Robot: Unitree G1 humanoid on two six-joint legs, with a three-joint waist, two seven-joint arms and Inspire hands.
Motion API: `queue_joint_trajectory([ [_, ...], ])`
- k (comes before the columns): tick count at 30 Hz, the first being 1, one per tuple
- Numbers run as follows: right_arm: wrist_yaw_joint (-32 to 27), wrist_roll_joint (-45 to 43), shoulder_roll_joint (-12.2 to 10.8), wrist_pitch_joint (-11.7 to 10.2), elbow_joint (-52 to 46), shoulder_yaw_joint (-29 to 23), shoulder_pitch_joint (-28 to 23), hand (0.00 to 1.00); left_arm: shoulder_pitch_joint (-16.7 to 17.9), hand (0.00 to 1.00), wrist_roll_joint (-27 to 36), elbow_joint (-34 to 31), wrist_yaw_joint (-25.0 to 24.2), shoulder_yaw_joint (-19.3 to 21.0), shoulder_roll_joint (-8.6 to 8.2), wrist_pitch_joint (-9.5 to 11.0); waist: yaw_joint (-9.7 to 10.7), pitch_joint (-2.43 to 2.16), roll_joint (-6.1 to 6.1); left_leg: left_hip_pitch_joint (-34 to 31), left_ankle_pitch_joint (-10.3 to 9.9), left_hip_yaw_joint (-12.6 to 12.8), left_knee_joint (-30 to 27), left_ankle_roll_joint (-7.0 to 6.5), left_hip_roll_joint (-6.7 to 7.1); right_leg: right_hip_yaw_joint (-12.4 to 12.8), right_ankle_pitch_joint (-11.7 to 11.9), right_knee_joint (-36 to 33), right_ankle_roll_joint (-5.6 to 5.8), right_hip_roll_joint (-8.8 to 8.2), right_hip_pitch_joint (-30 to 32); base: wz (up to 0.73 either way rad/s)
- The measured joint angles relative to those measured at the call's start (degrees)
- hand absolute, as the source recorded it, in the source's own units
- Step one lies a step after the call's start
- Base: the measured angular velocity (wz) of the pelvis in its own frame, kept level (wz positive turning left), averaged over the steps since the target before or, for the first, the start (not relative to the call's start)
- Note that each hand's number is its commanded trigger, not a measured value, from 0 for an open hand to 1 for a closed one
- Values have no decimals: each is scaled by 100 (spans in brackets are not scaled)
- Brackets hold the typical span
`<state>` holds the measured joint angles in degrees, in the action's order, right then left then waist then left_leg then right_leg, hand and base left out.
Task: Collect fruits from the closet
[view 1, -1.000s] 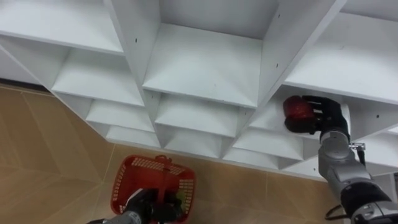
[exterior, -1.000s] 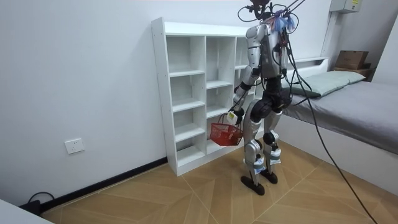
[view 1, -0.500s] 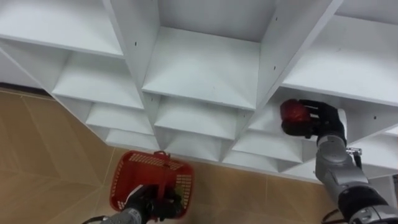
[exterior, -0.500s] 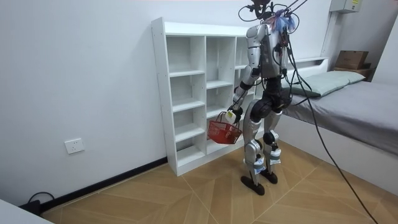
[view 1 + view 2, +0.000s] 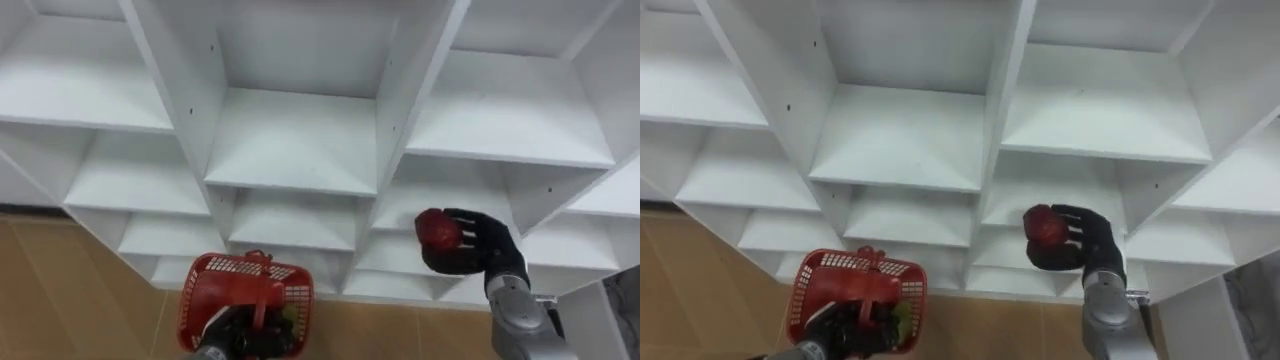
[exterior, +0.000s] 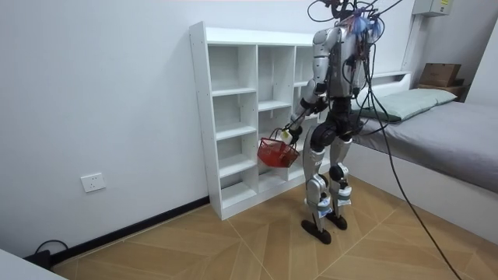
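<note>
A white closet (image 5: 292,135) of open compartments in several columns stands on a wood-patterned floor (image 5: 60,300), its back against a white wall (image 6: 101,93). The robot stands on the floor just before the closet's right columns. A grey bed (image 6: 443,132) rests further right.

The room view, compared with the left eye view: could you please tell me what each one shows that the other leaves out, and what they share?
The room view gives the robot standing at the white closet, with a bed behind it and a wall socket low on the wall. The left eye view gives the right hand curled round a red fruit in front of the shelves. Both show the closet and the red basket, held by its handle in the left hand.
</note>
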<state>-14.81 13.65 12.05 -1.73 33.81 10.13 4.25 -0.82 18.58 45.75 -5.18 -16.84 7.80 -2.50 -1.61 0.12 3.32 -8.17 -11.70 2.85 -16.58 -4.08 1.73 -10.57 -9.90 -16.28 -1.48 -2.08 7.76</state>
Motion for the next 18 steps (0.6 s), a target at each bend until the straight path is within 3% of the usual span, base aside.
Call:
queue_joint_trajectory([
  [4,41,-13,-61,12,-697,96,-337,100,217,100,122,-479,1,20,3,14,58,-16,38,248,5,124,116,0,-15,106,3,98,2,23,-176,-14],
  [12,176,-72,-90,10,-826,343,-543,100,188,100,217,-552,140,21,-84,33,142,-28,73,558,3,183,290,-3,-29,207,68,278,27,77,-461,-6],
  [14,252,-78,-96,10,-827,469,-625,100,187,100,216,-551,206,5,-91,34,140,-22,63,599,3,207,338,-3,-33,263,69,278,28,95,-467,-10],
  [18,525,-102,-98,16,-832,579,-712,100,149,100,213,-551,216,-18,-155,34,152,37,2,609,3,229,398,-2,-41,273,69,282,29,101,-445,-2],
])
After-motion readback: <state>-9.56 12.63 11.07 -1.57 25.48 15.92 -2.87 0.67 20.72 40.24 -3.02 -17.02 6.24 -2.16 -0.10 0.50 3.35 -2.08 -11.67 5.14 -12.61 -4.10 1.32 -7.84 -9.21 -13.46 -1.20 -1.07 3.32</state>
